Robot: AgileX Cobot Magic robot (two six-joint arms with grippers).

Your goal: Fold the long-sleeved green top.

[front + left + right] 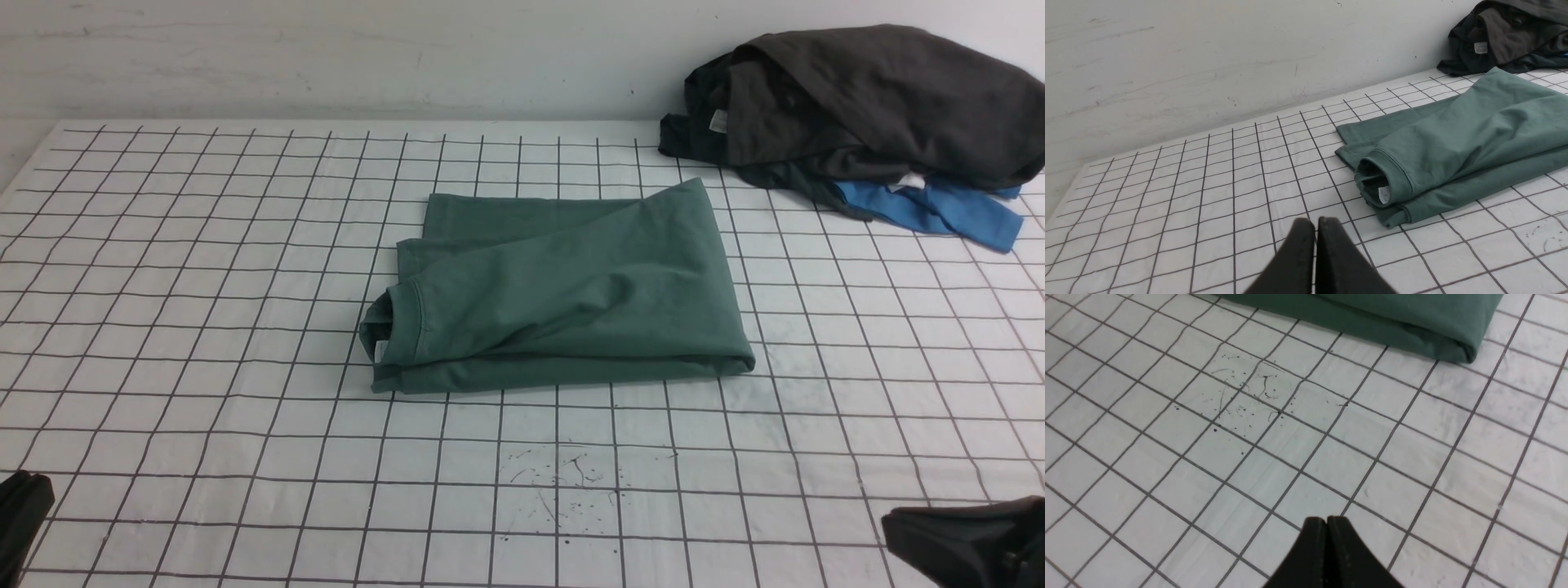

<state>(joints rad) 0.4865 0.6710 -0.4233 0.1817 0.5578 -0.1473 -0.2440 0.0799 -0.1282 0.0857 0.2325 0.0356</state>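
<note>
Two empty pincers, left [1314, 222] and right [1326, 521], pressed together, apart from green top [563, 294].

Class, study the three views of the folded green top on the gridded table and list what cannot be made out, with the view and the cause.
1. Green long-sleeved top: sleeves and chest logo, hidden inside the folds in every view.
2. Neck label: any print is too small to read, left wrist view.
3. Dark garments: their number and the blue garment under them, hidden by the pile, front view.
4. Left gripper and right gripper: arms cut off by picture edges.
</note>
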